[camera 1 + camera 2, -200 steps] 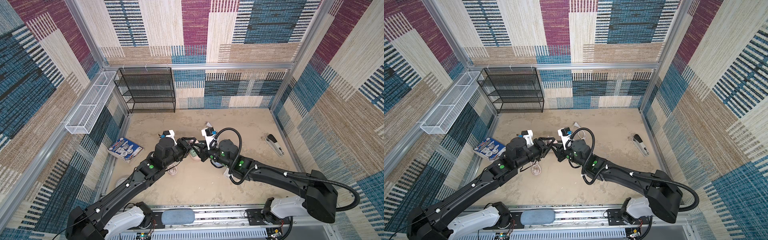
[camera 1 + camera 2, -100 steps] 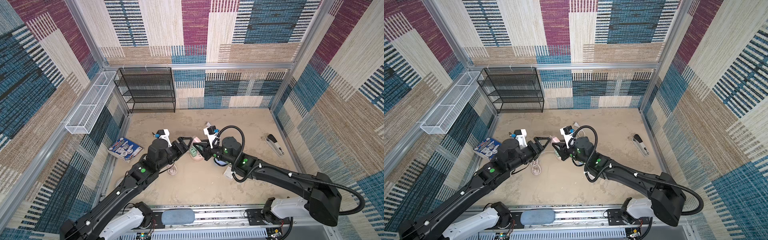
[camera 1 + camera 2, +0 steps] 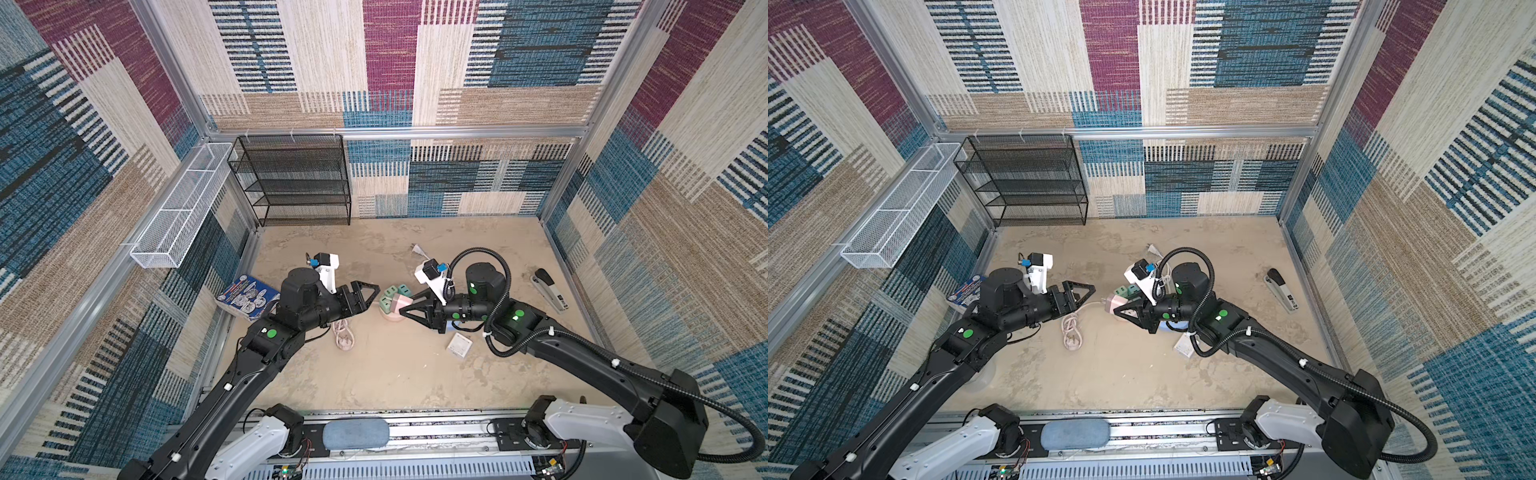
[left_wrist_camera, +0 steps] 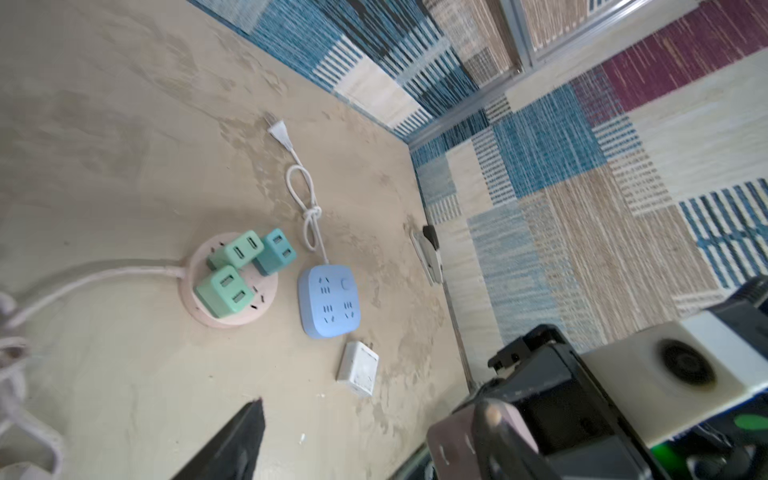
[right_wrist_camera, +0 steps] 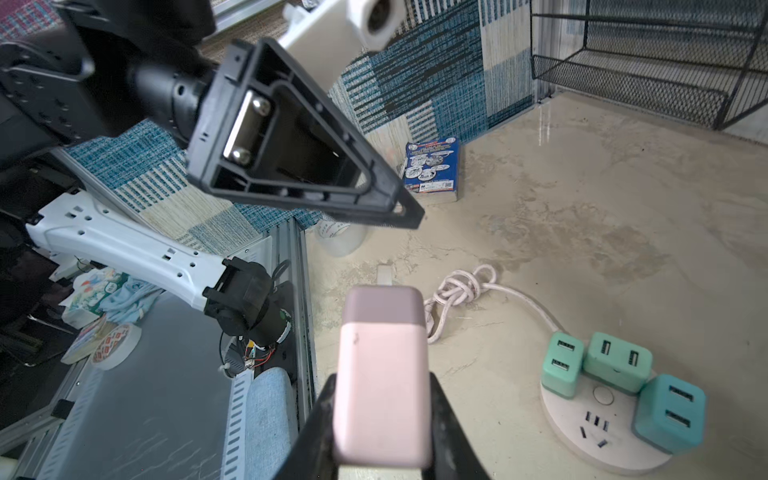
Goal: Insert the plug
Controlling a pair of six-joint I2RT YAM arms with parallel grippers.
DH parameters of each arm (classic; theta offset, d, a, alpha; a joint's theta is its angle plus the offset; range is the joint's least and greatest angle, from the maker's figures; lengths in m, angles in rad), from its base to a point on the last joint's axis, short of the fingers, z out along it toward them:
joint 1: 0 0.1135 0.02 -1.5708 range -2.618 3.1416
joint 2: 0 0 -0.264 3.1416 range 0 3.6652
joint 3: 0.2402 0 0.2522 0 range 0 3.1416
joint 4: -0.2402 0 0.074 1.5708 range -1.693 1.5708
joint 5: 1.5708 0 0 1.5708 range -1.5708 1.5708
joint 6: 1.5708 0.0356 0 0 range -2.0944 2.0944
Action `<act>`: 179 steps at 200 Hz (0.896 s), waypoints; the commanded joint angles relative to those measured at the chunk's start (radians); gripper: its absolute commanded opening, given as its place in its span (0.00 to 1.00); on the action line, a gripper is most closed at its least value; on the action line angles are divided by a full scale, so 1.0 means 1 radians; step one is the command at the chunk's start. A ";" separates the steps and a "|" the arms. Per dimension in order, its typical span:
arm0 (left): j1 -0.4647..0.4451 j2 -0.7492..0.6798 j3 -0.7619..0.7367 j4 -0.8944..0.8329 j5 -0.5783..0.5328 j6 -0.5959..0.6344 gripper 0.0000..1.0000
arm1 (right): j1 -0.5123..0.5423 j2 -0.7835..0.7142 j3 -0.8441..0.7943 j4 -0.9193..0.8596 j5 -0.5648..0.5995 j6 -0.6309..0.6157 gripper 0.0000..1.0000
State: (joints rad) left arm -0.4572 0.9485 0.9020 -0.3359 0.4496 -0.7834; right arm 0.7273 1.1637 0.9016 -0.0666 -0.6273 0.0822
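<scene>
Jaws of right gripper (image 5: 382,401) clamp the pink plug (image 5: 382,353) near the round socket base (image 5: 598,419), ready for lining up, I judge; left gripper (image 3: 370,297) wide, empty, standing clear.

Three green USB adapters (image 4: 236,250) are counted, all plugged into the one round pink socket (image 4: 232,322), and a single pink plug (image 5: 382,374) is seen besides. One blue square power strip (image 4: 328,301), one white adapter (image 4: 358,368), one stapler (image 3: 550,289) and one blue box (image 3: 247,296) are counted. Two knotted cords are also found, namely one pink cord (image 3: 343,332) and one white cord (image 4: 307,208). One black mesh shelf (image 3: 295,183) and one white wire basket (image 3: 183,208) are counted as well.
</scene>
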 commanded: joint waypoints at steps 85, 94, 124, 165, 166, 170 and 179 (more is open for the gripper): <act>0.049 0.064 -0.173 0.376 0.491 -0.388 0.75 | 0.001 0.087 0.021 -0.010 0.078 -0.091 0.00; 0.068 0.055 -0.197 0.400 0.494 -0.420 0.73 | 0.001 0.095 0.024 -0.017 0.073 -0.094 0.00; 0.144 0.036 -0.238 0.407 0.502 -0.444 0.72 | 0.001 0.072 -0.004 0.007 0.078 -0.082 0.00; 0.161 0.046 -0.252 0.463 0.535 -0.495 0.72 | 0.001 0.086 -0.009 0.019 0.073 -0.092 0.00; 0.161 0.047 -0.252 0.464 0.535 -0.497 0.72 | 0.000 0.087 -0.008 0.019 0.073 -0.092 0.00; 0.161 0.047 -0.252 0.465 0.537 -0.500 0.72 | 0.001 0.093 -0.007 0.020 0.072 -0.091 0.00; 0.161 0.044 -0.249 0.457 0.538 -0.498 0.72 | 0.001 0.101 -0.003 0.026 0.066 -0.091 0.00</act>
State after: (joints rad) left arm -0.2966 0.9939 0.6533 0.0643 0.9394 -1.2392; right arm 0.7280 1.2446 0.8856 -0.0719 -0.5575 -0.0040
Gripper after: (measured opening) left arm 0.719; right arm 0.283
